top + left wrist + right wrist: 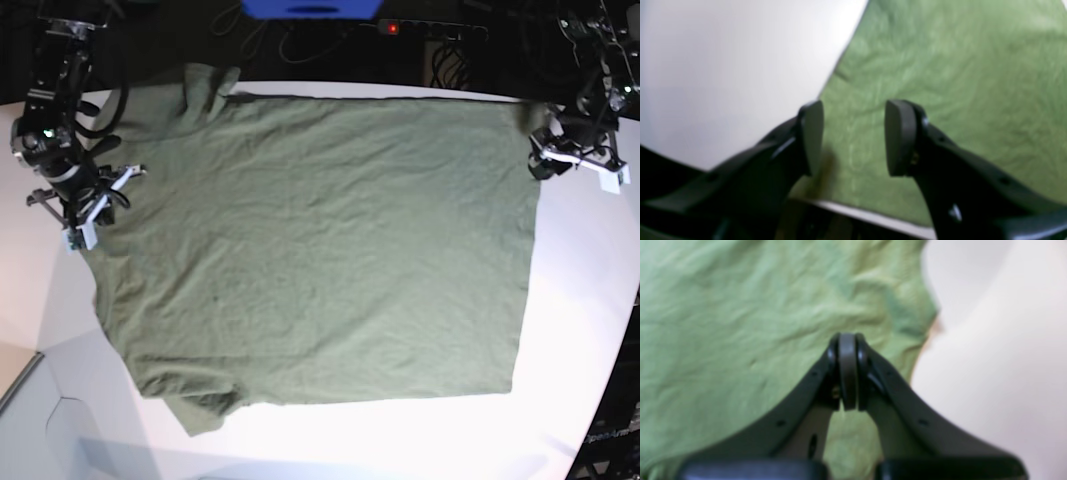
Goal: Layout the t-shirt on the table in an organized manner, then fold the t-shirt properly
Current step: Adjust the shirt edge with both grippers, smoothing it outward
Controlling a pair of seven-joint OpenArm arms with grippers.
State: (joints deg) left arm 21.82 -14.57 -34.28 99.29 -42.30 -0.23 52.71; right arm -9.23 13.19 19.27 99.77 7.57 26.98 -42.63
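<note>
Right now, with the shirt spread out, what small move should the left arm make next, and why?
Probably lower the left gripper and close on the t-shirt edge. Its jaws stand open, straddling the hem beside bare table, and grip nothing. The right gripper is shut over cloth.

The base view looks steeply down from above and takes in the whole t-shirt (pixel 320 250) spread on the tabletop (pixel 580 300), with one arm at each side edge. Each wrist view sits just behind its end effector, facing forward and down at close, blurred range. The left wrist view frames a cloth edge against the tabletop; the right wrist view frames the opposite side of the t-shirt.
</note>
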